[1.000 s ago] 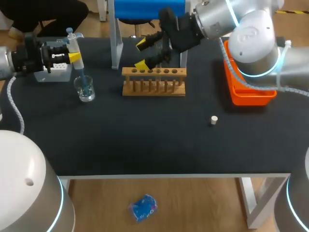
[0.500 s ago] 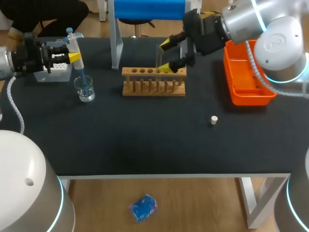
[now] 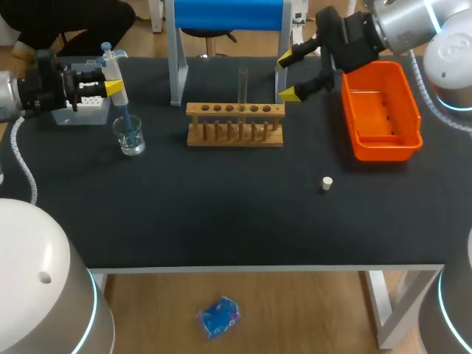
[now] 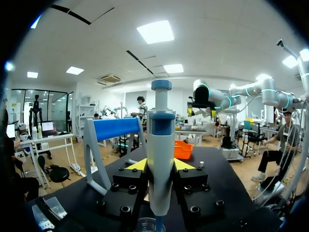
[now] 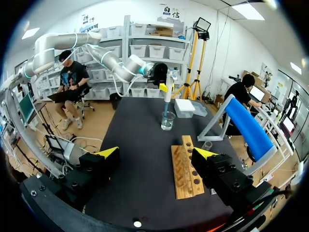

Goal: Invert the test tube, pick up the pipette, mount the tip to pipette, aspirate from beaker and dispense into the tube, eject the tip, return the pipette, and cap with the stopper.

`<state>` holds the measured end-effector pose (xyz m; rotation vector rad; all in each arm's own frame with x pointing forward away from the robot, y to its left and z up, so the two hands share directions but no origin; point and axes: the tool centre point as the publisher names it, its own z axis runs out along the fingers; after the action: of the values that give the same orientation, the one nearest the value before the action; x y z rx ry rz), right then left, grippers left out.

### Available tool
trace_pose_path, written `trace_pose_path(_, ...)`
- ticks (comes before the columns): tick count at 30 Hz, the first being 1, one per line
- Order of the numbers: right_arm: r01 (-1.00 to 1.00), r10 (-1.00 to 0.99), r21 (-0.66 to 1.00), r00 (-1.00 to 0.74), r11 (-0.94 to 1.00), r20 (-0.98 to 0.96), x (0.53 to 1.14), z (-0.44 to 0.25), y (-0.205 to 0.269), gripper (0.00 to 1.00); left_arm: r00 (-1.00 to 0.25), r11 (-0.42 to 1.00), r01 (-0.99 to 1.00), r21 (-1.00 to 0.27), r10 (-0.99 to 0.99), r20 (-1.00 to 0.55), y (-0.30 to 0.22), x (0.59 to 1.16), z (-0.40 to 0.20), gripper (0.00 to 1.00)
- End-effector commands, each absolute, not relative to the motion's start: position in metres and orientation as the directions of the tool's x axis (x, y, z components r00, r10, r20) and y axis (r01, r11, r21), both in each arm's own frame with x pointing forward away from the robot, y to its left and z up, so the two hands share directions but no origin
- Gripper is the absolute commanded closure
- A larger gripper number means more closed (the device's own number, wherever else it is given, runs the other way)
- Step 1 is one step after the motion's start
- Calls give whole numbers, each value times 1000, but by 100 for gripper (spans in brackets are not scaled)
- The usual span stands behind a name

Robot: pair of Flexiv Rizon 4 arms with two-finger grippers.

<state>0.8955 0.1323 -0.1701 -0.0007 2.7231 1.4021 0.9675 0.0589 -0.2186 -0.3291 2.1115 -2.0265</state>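
My left gripper [image 3: 110,87] is shut on the blue and white pipette [image 3: 118,96], held upright with its tip down in the glass beaker [image 3: 130,137]. In the left wrist view the pipette [image 4: 160,159] stands between the yellow fingertips [image 4: 137,165]. A clear test tube [image 3: 243,85] stands upright in the wooden rack [image 3: 234,125]. My right gripper [image 3: 299,74] hangs open and empty, to the right of the rack and apart from the tube. Its wrist view shows the rack [image 5: 186,169] ahead of the gripper [image 5: 157,152], with the beaker [image 5: 168,121] beyond. The white stopper [image 3: 327,182] lies on the mat.
An orange bin [image 3: 380,110] sits at the right, just beyond my right gripper. A white tip box [image 3: 85,110] is under my left gripper. A grey stand with a blue bar [image 3: 228,15] rises behind the rack.
My right gripper has drawn back from the rack toward the right, leaving the test tube upright in it. The left arm and the pipette have stayed put.
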Motion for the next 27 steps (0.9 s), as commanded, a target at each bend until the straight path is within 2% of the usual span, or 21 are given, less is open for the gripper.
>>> trace_pose_path(1,-39,26,810,-997,585,-67,904,-178,121,0,-956,39,-25,-999,-293,13,59,968,-218,100)
trace_pose_path(14,-58,-30,789,-998,611,-51,943,-205,109,0,-956,39,-25,-999,-293,13,59,968,-218,100)
trace_pose_path(27,-61,-71,790,-997,610,-23,980,-232,125,0,-956,39,-25,-999,-293,13,59,968,-218,100)
